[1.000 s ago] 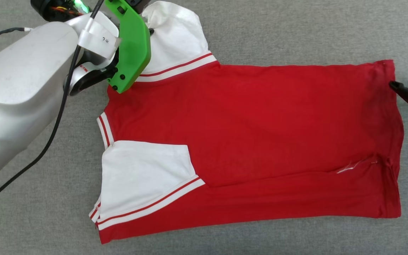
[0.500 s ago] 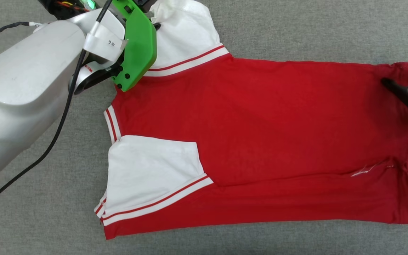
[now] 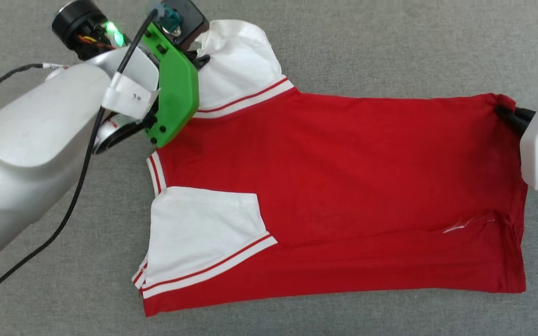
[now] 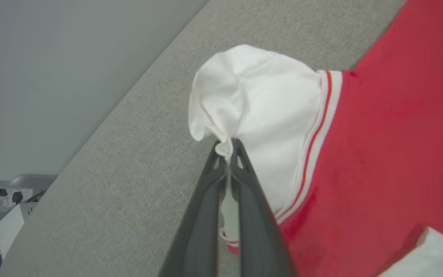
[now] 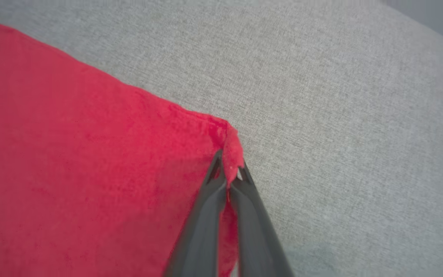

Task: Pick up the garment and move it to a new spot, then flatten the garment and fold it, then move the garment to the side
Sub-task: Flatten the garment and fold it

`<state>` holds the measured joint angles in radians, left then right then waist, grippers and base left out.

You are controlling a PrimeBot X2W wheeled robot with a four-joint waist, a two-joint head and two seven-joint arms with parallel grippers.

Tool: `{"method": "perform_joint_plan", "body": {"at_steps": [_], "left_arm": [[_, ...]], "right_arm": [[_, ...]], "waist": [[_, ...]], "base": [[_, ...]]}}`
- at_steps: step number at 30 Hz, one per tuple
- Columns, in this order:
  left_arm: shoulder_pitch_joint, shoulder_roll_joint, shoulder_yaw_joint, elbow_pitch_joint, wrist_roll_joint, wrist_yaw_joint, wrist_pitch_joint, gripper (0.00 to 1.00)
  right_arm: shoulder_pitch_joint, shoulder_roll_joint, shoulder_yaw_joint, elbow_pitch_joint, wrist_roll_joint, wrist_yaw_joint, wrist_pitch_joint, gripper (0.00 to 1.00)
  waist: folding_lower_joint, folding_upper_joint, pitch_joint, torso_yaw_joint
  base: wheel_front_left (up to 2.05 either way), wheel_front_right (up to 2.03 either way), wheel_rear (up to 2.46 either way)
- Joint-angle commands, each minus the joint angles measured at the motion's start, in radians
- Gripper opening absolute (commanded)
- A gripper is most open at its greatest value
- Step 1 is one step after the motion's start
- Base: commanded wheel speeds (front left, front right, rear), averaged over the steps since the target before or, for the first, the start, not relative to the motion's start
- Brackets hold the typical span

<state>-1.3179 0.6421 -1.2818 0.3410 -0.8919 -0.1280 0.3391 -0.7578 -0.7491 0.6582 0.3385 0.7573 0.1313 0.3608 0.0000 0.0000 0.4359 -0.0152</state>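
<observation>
The garment point(image 3: 343, 186), a red T-shirt with white sleeves and striped trim, lies spread across the grey surface, collar end to the left. The near sleeve point(image 3: 203, 233) is folded over the red body. My left gripper point(image 4: 227, 152) is shut on a pinch of the far white sleeve point(image 4: 260, 104), which bunches at its tips. In the head view that gripper point(image 3: 201, 58) sits behind its green mount at the garment's far left corner. My right gripper point(image 5: 227, 169) is shut on the far hem corner point(image 5: 231, 144) of the red fabric; in the head view it point(image 3: 502, 112) meets the garment's far right corner.
The grey fabric-covered table point(image 3: 367, 46) extends around the garment. A black cable point(image 3: 63, 196) trails from my left arm point(image 3: 26, 154) across the left side. The table's edge point(image 4: 102, 115) runs diagonally in the left wrist view, with a grey wall and equipment beyond.
My right gripper has come in over the garment's far right hem corner and shut on it. The head camera has shifted slightly. The left gripper still holds the sleeve.
</observation>
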Motion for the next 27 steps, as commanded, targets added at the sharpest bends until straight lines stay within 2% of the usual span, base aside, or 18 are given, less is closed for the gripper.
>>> {"method": "perform_joint_plan", "body": {"at_steps": [1, 6, 9, 16, 17, 22, 27], "left_arm": [[0.029, 0.013, 0.002, -0.008, 0.019, -0.003, -0.014, 0.00], [0.114, 0.040, 0.002, -0.042, 0.046, 0.000, -0.060, 0.00], [0.170, 0.059, 0.002, -0.079, 0.040, 0.022, -0.090, 0.00], [0.340, 0.130, 0.002, -0.217, 0.058, 0.115, -0.118, 0.00], [0.415, 0.153, 0.002, -0.266, 0.060, 0.158, -0.128, 0.00], [0.535, 0.166, 0.002, -0.313, 0.049, 0.202, -0.140, 0.00], [0.634, 0.138, 0.002, -0.297, 0.051, 0.219, -0.154, 0.00]], "right_arm": [[0.028, -0.009, -0.007, -0.005, -0.009, -0.001, -0.024, 0.00], [0.126, -0.026, -0.039, -0.042, -0.012, -0.001, -0.093, 0.00], [0.193, -0.030, -0.062, -0.063, -0.022, -0.001, -0.120, 0.00], [0.353, -0.014, -0.128, -0.112, -0.039, -0.001, -0.136, 0.00], [0.420, -0.009, -0.156, -0.130, -0.047, -0.001, -0.134, 0.00], [0.516, 0.000, -0.202, -0.159, -0.052, -0.001, -0.123, 0.00], [0.599, 0.023, -0.240, -0.166, -0.060, -0.001, -0.107, 0.00]], "waist": [[0.0000, 0.0000, -0.062, 0.006], [0.0000, 0.0000, -0.128, 0.017], [0.0000, 0.0000, -0.163, 0.023], [0.0000, 0.0000, -0.217, 0.035], [0.0000, 0.0000, -0.232, 0.045], [0.0000, 0.0000, -0.243, 0.059], [0.0000, 0.0000, -0.230, 0.071]], "base": [[0.00, 0.00, 0.00], [0.00, 0.00, 0.00], [0.00, 0.00, 0.00], [0.00, 0.00, 0.00], [0.00, 0.00, 0.00], [0.00, 0.00, 0.00], [0.00, 0.00, 0.00]]}}
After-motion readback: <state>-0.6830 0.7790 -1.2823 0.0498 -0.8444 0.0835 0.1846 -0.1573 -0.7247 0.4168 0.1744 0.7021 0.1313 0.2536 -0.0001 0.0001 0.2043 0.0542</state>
